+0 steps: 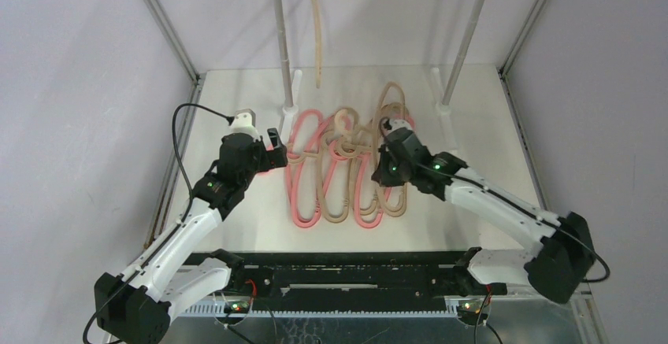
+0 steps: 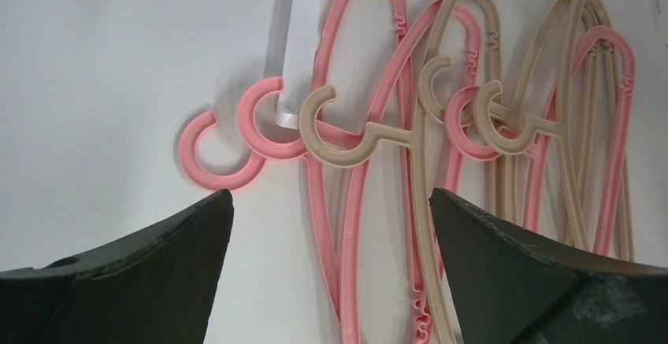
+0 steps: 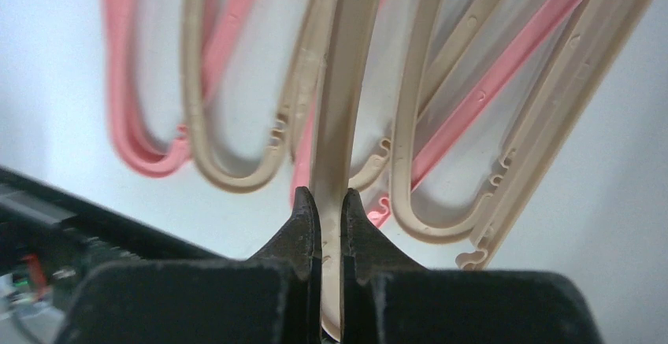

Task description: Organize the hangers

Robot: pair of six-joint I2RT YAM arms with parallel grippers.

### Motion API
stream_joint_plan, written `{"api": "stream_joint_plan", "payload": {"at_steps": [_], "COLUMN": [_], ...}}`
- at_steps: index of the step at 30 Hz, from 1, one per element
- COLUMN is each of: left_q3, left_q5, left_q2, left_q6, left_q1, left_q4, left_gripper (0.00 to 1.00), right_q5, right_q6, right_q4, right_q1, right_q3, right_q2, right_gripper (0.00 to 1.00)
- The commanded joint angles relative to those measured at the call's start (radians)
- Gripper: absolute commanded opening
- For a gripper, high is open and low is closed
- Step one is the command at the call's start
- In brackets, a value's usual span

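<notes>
Right jaws clamped on beige hanger (image 3: 346, 84), left jaws wide, hangers (image 2: 386, 134) near-to-far, hooks (image 2: 187, 149) leftward

- Plain pale grey-lilac walls (image 1: 79, 84) stand on the left, back and right.
- A white desk (image 1: 236, 108) lies between them, evenly lit.
- Metal frame bars (image 1: 161, 21) rise from its far corners.
- Two grey poles (image 1: 278, 37) stand in white bases (image 1: 290, 109) near the back.

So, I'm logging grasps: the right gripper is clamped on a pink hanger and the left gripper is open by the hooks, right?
Not quite. The right wrist view shows the right gripper shut on a beige hanger, not a pink one. The left gripper is indeed open by the hooks.
</notes>
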State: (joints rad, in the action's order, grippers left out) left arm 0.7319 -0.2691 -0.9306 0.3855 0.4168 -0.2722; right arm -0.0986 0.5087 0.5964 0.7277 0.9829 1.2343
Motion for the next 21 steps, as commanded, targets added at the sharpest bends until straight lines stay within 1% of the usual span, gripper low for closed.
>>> {"api": "stream_joint_plan", "payload": {"at_steps": [1,5,9,12,16,21], "left_q3": [0.011,0.009,0.009,0.009,0.005,-0.001], "left_q5": [-0.002,-0.005,-0.006,-0.006,-0.003,0.001], "left_q2": [0.025,0.042,0.056,0.063,0.071,0.085], "left_q6": [0.015,0.013,0.010,0.010,0.012,0.019], "left_q1": [0.005,0.005,0.004,0.005,0.005,0.005], "left_q4": [0.017,0.004,0.001,-0.002,-0.003,-0.002], "left_gripper": [0.99,0.99,1.00,1.00,0.99,0.99], "right_q5": [0.209,0.292,0.544,0.678,0.749,0.780], "right_q6": [0.031,0.024,0.085,0.160,0.239,0.311], "right_q4": [-0.085,-0.098,-0.254,-0.371,-0.497,-0.578], "right_q1": [-0.131,-0.232,-0.334,-0.352,-0.353,-0.343], "right_q3": [0.038,0.098,0.136,0.201,0.352,0.543], "right_q2": [-0.110,-0.148,-0.135,-0.087,-0.010,0.131], "right_gripper": [0.00,0.00,0.00,0.00,0.00,0.00]}}
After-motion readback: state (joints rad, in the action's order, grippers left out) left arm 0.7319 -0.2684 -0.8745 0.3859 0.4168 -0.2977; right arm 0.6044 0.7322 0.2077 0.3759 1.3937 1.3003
